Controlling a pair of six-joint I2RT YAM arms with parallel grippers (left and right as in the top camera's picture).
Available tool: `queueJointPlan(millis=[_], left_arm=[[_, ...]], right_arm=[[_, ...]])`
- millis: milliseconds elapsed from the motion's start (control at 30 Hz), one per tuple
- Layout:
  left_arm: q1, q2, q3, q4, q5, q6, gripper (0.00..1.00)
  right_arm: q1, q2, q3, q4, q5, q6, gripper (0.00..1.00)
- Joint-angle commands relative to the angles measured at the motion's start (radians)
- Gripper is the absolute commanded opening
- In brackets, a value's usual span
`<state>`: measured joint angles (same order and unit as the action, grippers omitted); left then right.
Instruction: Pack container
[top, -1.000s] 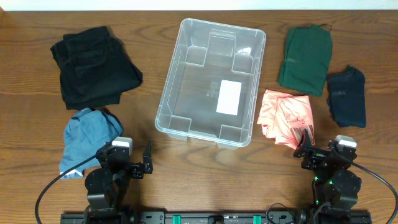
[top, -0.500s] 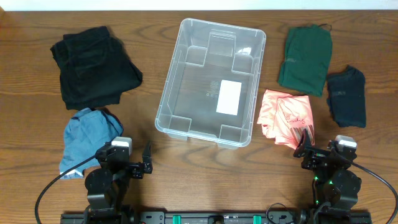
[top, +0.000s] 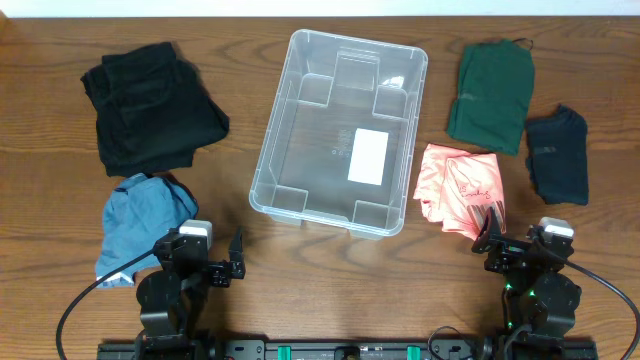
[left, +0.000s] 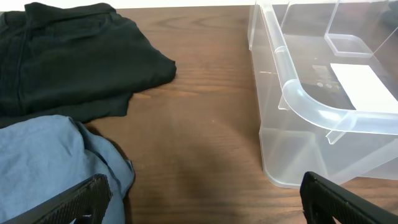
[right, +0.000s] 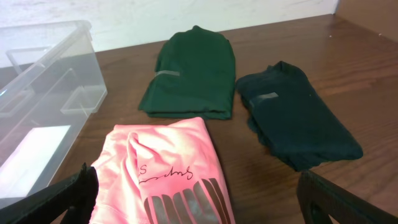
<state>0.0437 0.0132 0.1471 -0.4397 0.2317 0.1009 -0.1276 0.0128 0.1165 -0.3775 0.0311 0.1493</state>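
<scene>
The clear plastic container (top: 340, 130) stands empty at the table's middle, a white label on its base; it also shows in the left wrist view (left: 323, 112) and the right wrist view (right: 43, 81). A black garment (top: 150, 105) and a light blue garment (top: 140, 225) lie to its left. A pink garment (top: 460, 188), a dark green garment (top: 492, 95) and a navy garment (top: 558, 155) lie to its right. My left gripper (top: 205, 262) is open and empty near the front edge, beside the blue garment (left: 43, 162). My right gripper (top: 518, 245) is open and empty just before the pink garment (right: 168, 168).
The wooden table (top: 320, 260) has bare wood between the container and the grippers. A pale wall edge runs along the far side (right: 186, 12). Arm bases and a rail sit at the front edge (top: 340, 350).
</scene>
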Motion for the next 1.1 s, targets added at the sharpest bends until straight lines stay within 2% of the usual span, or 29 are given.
queueJointPlan(millis=[0,200,367,433,533,667,767,900,1000,1067], left_arm=[[-0.001,0.004,-0.020,0.000,-0.012,-0.009,0.98],[-0.001,0.004,-0.020,0.003,-0.011,-0.009,0.98],[-0.001,0.004,-0.019,-0.002,0.070,-0.009,0.98],[-0.001,0.004,-0.019,0.048,0.082,-0.016,0.98],[-0.001,0.005,-0.009,0.115,0.095,-0.113,0.98],[-0.001,0.045,0.056,0.121,0.024,-0.254,0.98],[-0.001,0.129,0.158,0.124,-0.028,-0.323,0.98],[-0.001,0.318,0.379,0.121,-0.123,-0.377,0.98],[0.009,0.520,0.618,0.054,-0.186,-0.361,0.98],[0.033,0.671,0.797,-0.026,-0.192,-0.264,0.98]], right_arm=[[0.011,0.000,-0.004,0.000,0.005,0.011,0.99],[0.011,0.000,-0.004,0.000,0.005,0.011,0.99],[0.011,0.000,-0.004,0.000,0.005,0.011,0.99],[0.011,0.000,-0.004,0.000,0.006,0.011,0.99],[0.011,0.000,-0.004,0.000,0.005,0.011,0.99],[0.011,0.000,-0.004,0.000,0.006,0.011,0.99],[0.011,0.000,-0.004,0.000,0.005,0.011,0.99],[0.011,0.000,-0.004,0.000,0.005,0.011,0.99],[0.011,0.000,-0.004,0.000,0.006,0.011,0.99],[0.011,0.000,-0.004,0.000,0.006,0.011,0.99]])
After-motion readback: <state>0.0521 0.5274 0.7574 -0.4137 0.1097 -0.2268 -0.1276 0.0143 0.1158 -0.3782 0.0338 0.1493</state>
